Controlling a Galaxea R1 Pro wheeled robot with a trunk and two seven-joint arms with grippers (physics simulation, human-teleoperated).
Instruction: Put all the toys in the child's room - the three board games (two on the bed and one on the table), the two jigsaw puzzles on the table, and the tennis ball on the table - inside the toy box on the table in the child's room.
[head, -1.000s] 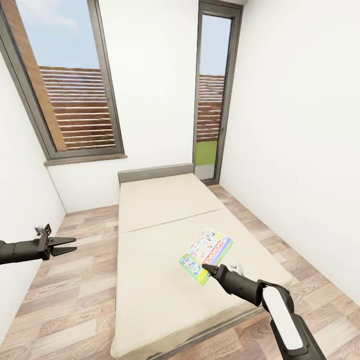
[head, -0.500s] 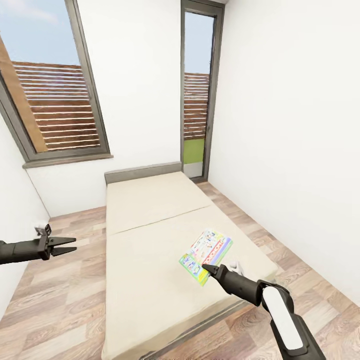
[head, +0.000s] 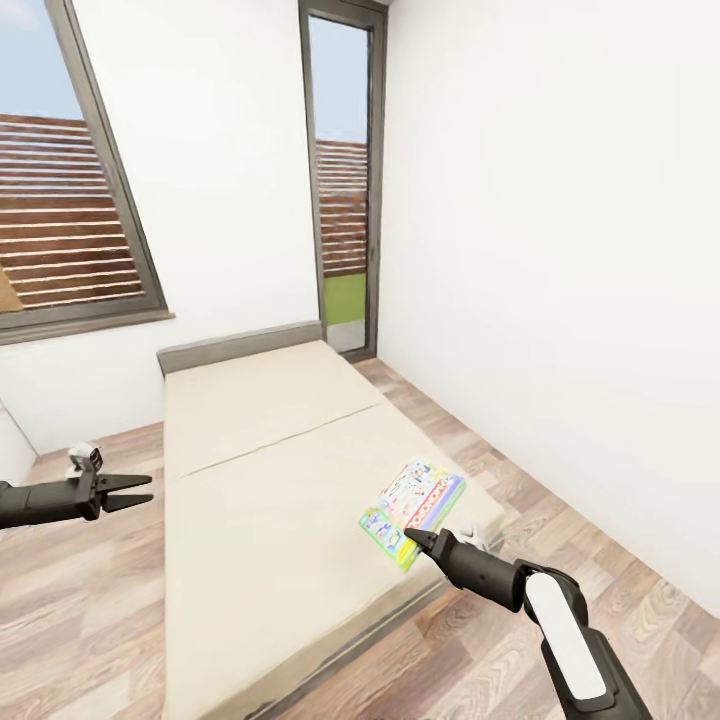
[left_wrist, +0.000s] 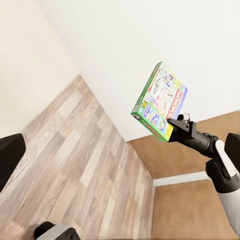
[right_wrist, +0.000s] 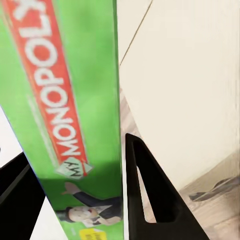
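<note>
My right gripper (head: 412, 540) is shut on a green-edged white-and-red board game (head: 412, 510), a Monopoly box, held flat in the air above the beige bed (head: 270, 480). From the left wrist view the same box (left_wrist: 160, 102) hangs at the tip of the right arm, against the white wall. The right wrist view has the box's green side (right_wrist: 65, 115) pinched between the two black fingers (right_wrist: 150, 195). My left gripper (head: 135, 491) is open and holds nothing, out to the left of the bed over the wood floor. The mattress top is bare.
White walls close the room on the right (head: 560, 300) and behind the bed. A tall glass door (head: 342, 190) and a wide window (head: 60, 200) are in the back wall. Wood plank floor (head: 560, 520) runs along both sides of the bed.
The whole picture has slid to the left, so the camera has turned right. Both arms and the held box keep the same place in the view.
</note>
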